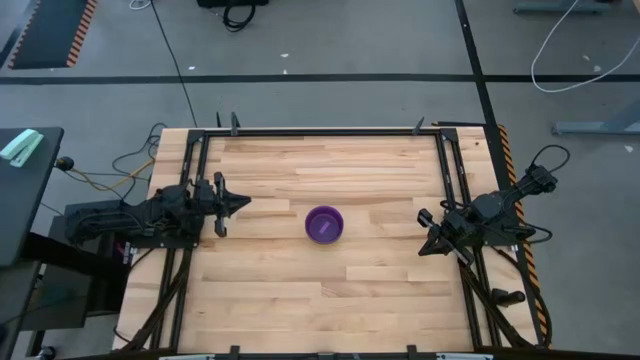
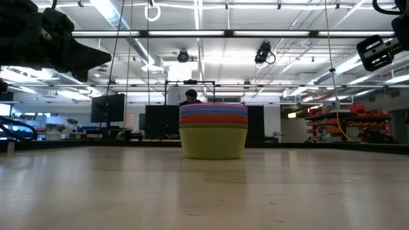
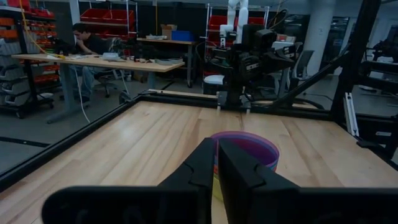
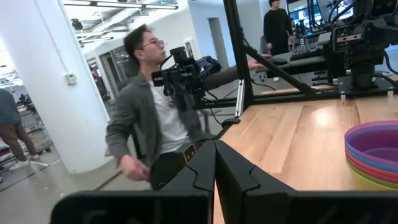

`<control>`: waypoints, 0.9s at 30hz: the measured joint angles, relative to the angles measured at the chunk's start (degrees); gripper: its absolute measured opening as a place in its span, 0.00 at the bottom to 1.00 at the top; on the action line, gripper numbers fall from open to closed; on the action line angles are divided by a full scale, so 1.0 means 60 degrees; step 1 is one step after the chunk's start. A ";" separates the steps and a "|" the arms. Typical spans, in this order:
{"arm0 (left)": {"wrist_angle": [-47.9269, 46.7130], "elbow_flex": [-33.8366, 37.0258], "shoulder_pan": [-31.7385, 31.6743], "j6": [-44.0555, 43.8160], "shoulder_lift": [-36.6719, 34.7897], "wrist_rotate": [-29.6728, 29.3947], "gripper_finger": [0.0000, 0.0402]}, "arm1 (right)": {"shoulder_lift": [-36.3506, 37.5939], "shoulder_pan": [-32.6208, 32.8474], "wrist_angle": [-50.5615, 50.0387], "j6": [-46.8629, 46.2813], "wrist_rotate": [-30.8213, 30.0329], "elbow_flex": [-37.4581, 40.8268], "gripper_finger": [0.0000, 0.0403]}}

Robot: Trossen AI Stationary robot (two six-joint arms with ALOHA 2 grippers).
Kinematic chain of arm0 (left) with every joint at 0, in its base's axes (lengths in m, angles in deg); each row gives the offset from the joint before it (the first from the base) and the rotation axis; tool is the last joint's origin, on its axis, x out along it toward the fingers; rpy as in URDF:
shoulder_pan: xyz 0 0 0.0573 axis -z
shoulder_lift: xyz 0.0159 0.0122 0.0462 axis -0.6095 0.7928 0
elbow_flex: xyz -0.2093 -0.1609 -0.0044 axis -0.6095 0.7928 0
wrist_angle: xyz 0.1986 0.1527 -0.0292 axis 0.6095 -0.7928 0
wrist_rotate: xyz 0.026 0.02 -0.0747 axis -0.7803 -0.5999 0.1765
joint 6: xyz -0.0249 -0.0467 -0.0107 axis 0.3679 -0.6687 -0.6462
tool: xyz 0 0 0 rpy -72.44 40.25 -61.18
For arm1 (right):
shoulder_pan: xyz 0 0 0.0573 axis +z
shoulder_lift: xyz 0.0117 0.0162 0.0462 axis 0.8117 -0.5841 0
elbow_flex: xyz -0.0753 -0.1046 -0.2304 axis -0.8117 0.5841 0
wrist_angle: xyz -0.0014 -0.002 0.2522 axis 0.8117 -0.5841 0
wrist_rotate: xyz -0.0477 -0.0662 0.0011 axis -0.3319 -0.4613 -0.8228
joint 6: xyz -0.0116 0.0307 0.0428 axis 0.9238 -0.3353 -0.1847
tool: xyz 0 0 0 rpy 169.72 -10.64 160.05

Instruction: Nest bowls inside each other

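Observation:
Several bowls are nested in one stack [image 1: 324,224] at the middle of the wooden table. The purple bowl is on top and a yellow-green one [image 2: 213,144] is lowest, resting on the wood. The stack also shows in the left wrist view [image 3: 249,148] and the right wrist view [image 4: 375,154]. My left gripper [image 1: 243,203] waits at the table's left edge, level and shut, pointing toward the stack. My right gripper [image 1: 425,247] waits at the right edge, level and shut, well clear of the stack.
Black frame rails [image 1: 330,131] run round the tabletop. Bare wood lies on all sides of the stack. A person [image 4: 149,112] sits just off the table's edge in the right wrist view. Another person [image 3: 87,43] sits at a desk far behind.

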 joint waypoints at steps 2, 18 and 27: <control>0.0000 0.0000 0.0000 0.0000 0.0000 0.0000 0.08 | 0.0000 0.0000 0.0000 0.0000 0.0000 -0.0004 0.03; 0.0000 0.0000 0.0000 -0.0002 -0.0004 0.0002 0.06 | 0.0000 -0.0001 -0.0001 0.0000 0.0000 -0.0004 0.03; 0.0000 0.0000 -0.0004 -0.0004 -0.0002 0.0000 0.09 | 0.0000 0.0000 -0.0002 0.0000 0.0000 -0.0004 0.03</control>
